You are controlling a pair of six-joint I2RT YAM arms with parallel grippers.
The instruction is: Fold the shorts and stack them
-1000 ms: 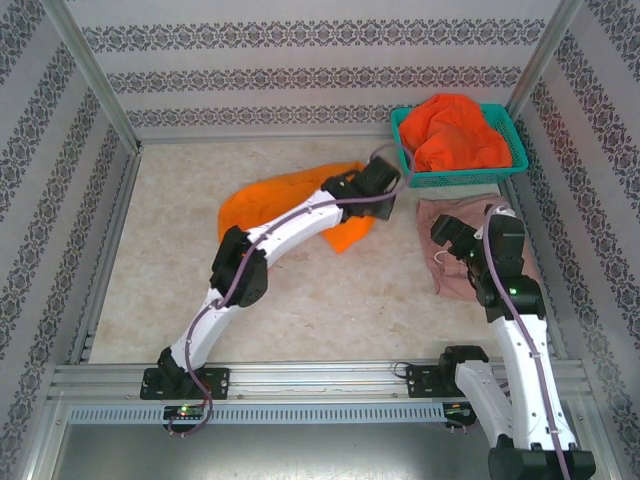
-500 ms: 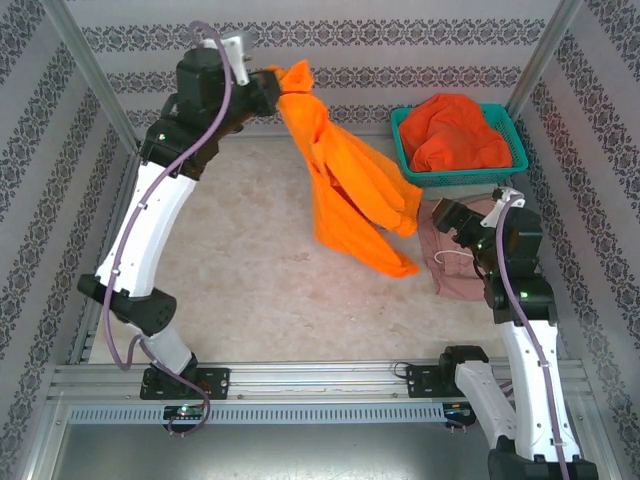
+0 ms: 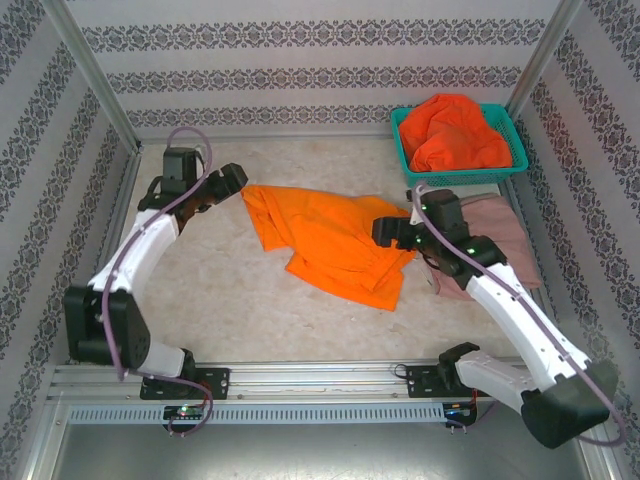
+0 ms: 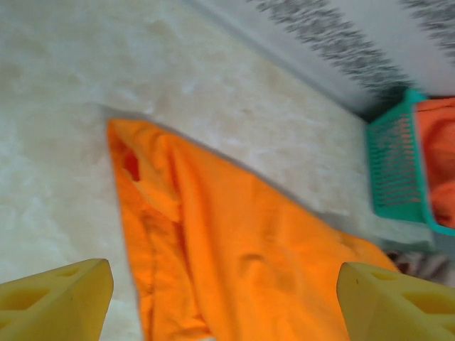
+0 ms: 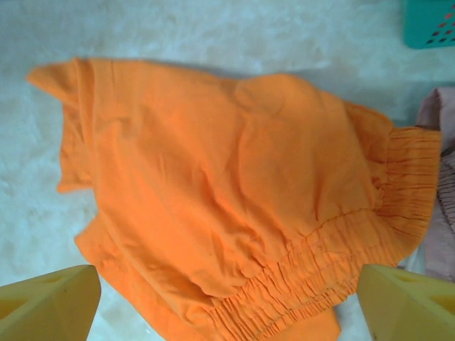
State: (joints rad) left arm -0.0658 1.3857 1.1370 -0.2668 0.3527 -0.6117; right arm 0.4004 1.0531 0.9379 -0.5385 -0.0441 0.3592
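Orange shorts (image 3: pixel 325 240) spread flat on worktop (image 3: pixel 230 300); left jaws and right jaws wide open, holding nothing.

We see the orange shorts (image 3: pixel 330 240) spread nearly flat and lightly wrinkled at the centre of the top view, gathered waist toward the lower right. The dusty pink shorts (image 3: pixel 510 230) lie just beside that waist, to the right. The red-orange shorts (image 3: pixel 455 130) sit bunched in the upper right.
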